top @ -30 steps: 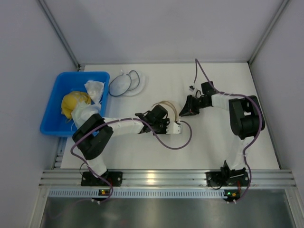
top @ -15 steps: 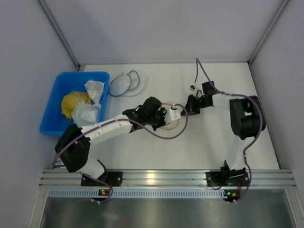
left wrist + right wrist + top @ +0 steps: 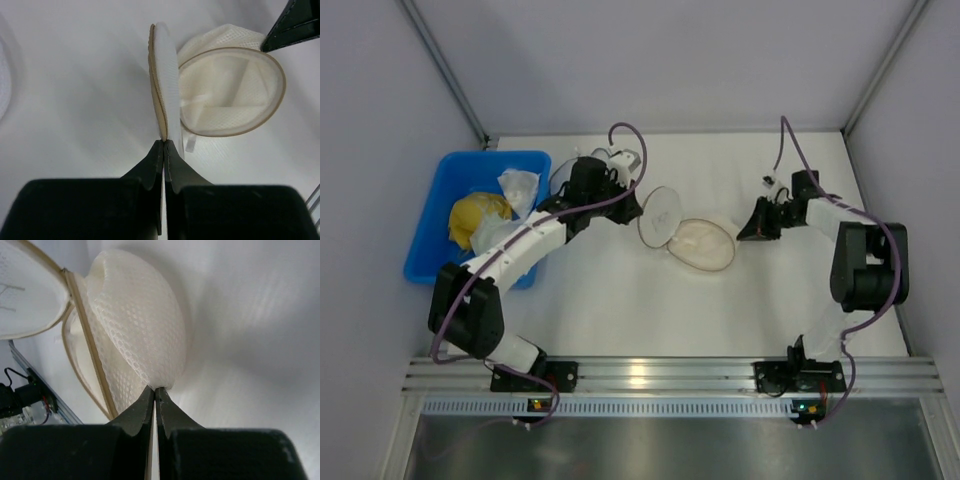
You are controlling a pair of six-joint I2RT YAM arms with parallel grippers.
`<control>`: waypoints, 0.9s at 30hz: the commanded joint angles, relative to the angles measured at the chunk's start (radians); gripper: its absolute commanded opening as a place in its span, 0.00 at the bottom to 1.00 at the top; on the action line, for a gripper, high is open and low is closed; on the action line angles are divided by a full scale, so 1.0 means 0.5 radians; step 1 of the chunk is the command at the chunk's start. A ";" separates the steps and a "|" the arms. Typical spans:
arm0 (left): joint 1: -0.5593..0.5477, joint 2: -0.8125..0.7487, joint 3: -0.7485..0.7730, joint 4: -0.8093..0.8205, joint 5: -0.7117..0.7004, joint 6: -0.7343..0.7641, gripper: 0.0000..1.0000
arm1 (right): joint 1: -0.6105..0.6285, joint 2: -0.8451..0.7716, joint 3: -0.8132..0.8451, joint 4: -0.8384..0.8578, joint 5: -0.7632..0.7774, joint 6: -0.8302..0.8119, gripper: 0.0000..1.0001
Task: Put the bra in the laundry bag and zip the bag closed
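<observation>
**Left gripper has swung off toward 10 o'clock, lifting the bag's lid**

Half a second ago my left gripper sat over the middle of the table. Now it is out at 10 o'clock from there, and my right gripper has backed off toward 3 o'clock. The laundry bag lies between them near the table's centre, unzipped. My left fingers are clenched on the tan rim of its lid, which stands on edge at the bag's 10 o'clock side. My right fingers are pinched on the bulging white mesh at the bag's 3 o'clock edge. Inside the open pouch I see pale mesh folds and a white strip, and I cannot tell whether that is the bra. A blue bin holding a yellow bundle sits at the table's 9 o'clock edge.
</observation>
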State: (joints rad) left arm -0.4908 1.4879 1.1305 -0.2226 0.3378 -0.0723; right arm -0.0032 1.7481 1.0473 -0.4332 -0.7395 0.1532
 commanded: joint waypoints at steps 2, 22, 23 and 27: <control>0.015 0.156 0.120 0.202 0.015 -0.300 0.00 | -0.202 -0.155 0.013 -0.216 0.101 -0.236 0.00; 0.456 0.237 0.785 -0.524 -0.074 -0.218 0.80 | -0.951 -0.296 -0.269 0.035 0.503 0.040 0.00; 0.572 0.185 0.779 -0.655 -0.074 -0.172 0.81 | -0.957 -0.321 -0.291 0.059 0.522 0.065 0.00; 0.901 0.040 0.727 -0.885 -0.096 -0.009 0.85 | -0.969 -0.388 -0.364 0.023 0.476 0.114 0.01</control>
State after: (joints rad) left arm -0.1333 1.5875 1.4895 -0.4976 0.2939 -0.1493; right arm -0.4831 1.6096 0.8700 -0.4568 -0.4942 0.1684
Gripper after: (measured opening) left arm 0.847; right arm 0.011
